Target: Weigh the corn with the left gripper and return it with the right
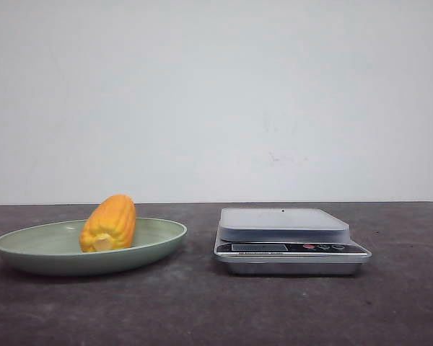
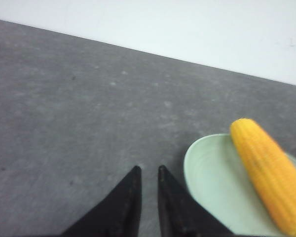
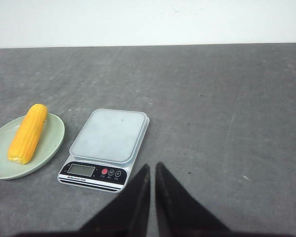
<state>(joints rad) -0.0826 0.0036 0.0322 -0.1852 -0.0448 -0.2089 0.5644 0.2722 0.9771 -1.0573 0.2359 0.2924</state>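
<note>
Both grippers, left point(image 2: 147, 173) and right point(image 3: 152, 170), are being held nearly closed, nothing gripped. Nothing is being weighed yet: the corn point(image 1: 110, 223) is lying on the green plate point(image 1: 29, 245), beside the scale point(image 1: 289, 241). Next, judged: left fingers opened, corn grasped. Scale lettering is unreadable.

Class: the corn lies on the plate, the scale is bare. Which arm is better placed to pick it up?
Left. The left gripper hovers beside the pale green plate holding the orange-yellow corn cob; the right gripper faces the silver kitchen scale.
</note>
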